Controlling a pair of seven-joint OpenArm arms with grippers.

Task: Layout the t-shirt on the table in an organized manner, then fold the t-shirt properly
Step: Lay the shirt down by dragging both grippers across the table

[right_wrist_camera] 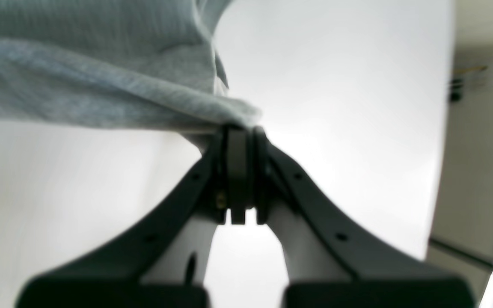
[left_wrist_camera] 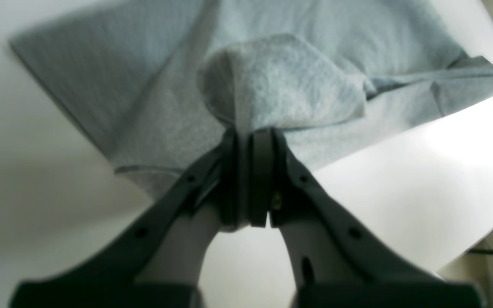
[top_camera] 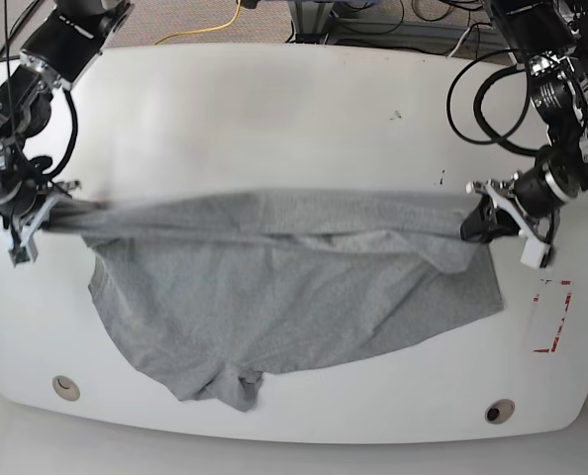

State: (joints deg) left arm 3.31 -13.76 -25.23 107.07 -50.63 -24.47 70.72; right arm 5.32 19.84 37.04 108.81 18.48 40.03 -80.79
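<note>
White and glossy, the table carries the t-shirt spread across its middle, its upper edge drawn into a taut line. That edge is pinched in the closed right gripper and the closed left gripper, probably so the cloth is stretched flat before folding.

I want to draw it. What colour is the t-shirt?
Light speckled grey. The t-shirt shows best in the base view, stretched over the white table.

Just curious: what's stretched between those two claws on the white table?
The t-shirt, its top edge pulled taut from left end effector to right end effector; base view.
</note>
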